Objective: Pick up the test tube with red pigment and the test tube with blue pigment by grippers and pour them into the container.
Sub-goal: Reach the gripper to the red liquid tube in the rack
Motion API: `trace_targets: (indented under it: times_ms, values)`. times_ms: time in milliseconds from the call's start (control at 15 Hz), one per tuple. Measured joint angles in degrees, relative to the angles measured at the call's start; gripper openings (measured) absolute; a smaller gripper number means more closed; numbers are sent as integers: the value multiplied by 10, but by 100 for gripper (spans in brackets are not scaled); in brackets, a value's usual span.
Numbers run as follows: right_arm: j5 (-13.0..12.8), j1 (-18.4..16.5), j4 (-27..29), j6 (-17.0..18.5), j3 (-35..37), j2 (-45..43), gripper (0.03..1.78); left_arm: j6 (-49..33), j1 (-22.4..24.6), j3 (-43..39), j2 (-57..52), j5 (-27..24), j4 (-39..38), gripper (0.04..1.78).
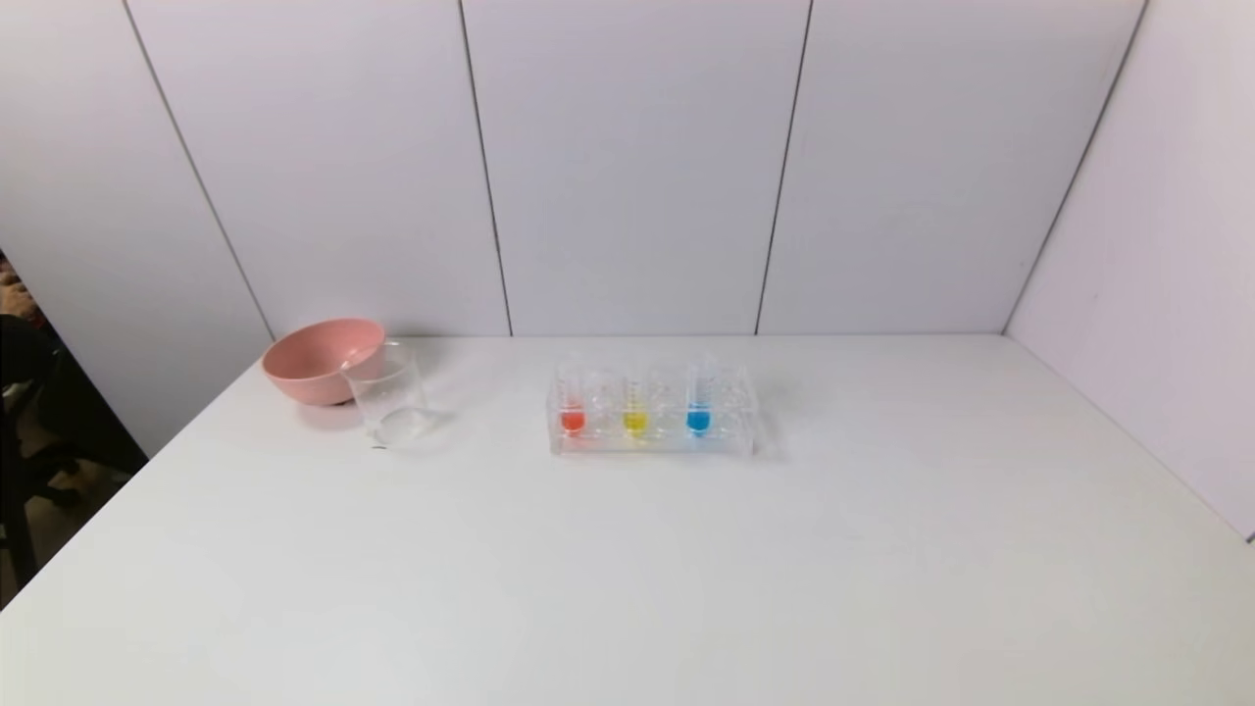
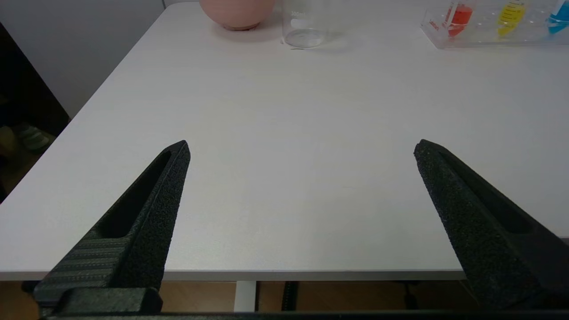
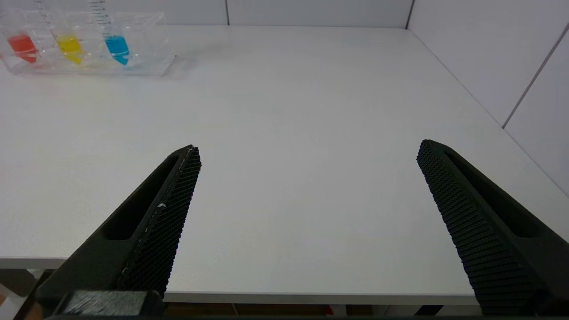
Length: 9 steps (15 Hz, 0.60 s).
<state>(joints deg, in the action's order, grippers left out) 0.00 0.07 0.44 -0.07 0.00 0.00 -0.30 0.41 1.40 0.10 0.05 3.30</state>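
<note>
Pre-grasp: left claw (image 2: pixel 302 146) and right claw (image 3: pixel 309 149) gape empty at near counter edge; next, reach red tube (image 1: pixel 572 404) and blue tube (image 1: pixel 698 402).

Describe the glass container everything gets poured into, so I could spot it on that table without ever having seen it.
Start at the white table and look to its far left corner, where a pink bowl sits. The container stands right beside that bowl, on the side toward the tube rack. Unlike the pink bowl it is clear glass with straight walls, and unlike the tubes it holds no coloured liquid.
</note>
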Motion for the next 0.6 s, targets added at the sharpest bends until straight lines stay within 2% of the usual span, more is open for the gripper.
trace_targets:
  times_ms: [600]
  values:
    - [0, 0, 0, 0, 0, 0, 177, 2, 0, 0, 0, 0, 0, 176]
